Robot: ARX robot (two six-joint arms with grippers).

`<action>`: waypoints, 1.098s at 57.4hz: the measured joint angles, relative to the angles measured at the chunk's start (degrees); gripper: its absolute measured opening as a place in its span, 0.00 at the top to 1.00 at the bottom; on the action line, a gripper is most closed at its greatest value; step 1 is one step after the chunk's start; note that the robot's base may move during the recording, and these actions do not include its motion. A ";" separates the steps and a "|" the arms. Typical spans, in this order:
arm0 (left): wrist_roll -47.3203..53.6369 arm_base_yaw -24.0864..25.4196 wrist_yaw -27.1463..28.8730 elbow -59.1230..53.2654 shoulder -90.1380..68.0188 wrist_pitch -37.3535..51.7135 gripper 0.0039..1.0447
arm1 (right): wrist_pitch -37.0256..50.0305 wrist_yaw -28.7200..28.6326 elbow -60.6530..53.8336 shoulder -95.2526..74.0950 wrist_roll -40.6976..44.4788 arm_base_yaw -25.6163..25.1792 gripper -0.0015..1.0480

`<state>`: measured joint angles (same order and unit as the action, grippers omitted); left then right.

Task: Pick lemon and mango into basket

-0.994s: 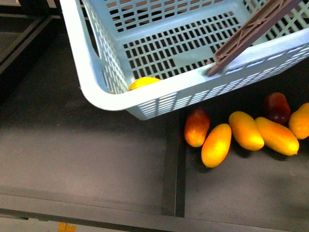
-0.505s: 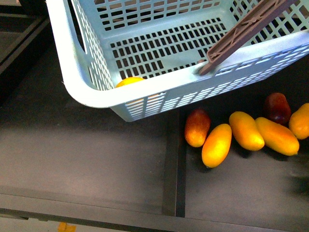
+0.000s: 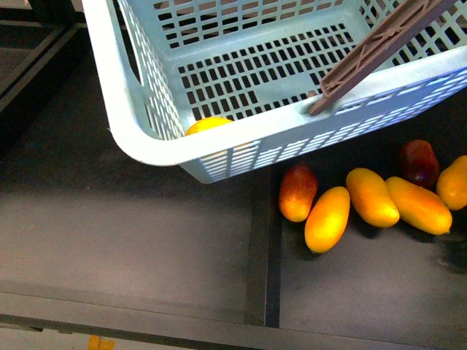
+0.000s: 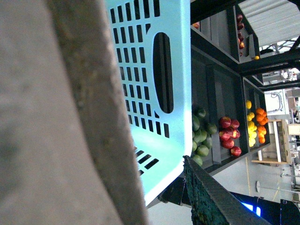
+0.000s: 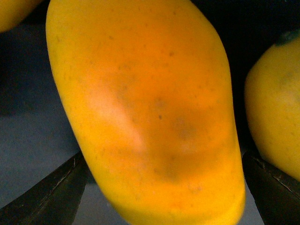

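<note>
The turquoise basket point(image 3: 139, 138) hangs over the dark shelf, tilted, with its brown handle point(image 3: 379, 42) up. A pale-yellow lemon point(image 3: 208, 125) lies in its near corner. Several yellow-orange mangoes lie on the shelf below, one point(image 3: 327, 219) nearest. In the left wrist view my left gripper point(image 4: 159, 199) is shut on the blurred grey-brown basket handle point(image 4: 70, 112), one dark finger point(image 4: 213, 199) showing beside the basket wall point(image 4: 154, 93). In the right wrist view a mango point(image 5: 150, 108) fills the frame between the open right gripper point(image 5: 159, 199) fingers point(image 5: 47, 197), which stand on either side of it.
A red-orange mango point(image 3: 298, 191) and a dark-red one point(image 3: 418, 162) lie among the yellow ones. A shelf divider point(image 3: 263, 248) runs toward the front edge. Green fruits point(image 4: 200, 136), red fruits point(image 4: 229, 136) and yellow and orange fruits point(image 4: 255, 126) fill further shelf bins.
The basket swung left and then back right, with the lemon riding in its corner. The mangoes on the shelf have not moved.
</note>
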<state>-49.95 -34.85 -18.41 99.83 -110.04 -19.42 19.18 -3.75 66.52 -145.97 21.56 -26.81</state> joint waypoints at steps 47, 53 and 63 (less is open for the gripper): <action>0.00 0.00 0.00 0.00 0.00 0.00 0.72 | 4.07 -9.42 -9.44 13.29 3.48 -4.72 0.39; 0.00 0.02 0.26 0.00 0.00 0.00 0.72 | 1.60 -16.20 -12.28 23.06 5.25 -8.28 0.39; 0.02 0.02 0.24 0.00 0.00 0.00 0.72 | -4.61 -28.96 -18.23 43.32 7.52 -11.19 0.39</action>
<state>-49.93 -34.83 -18.17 99.83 -110.04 -19.42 14.57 -32.71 48.29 -102.65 29.08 -38.00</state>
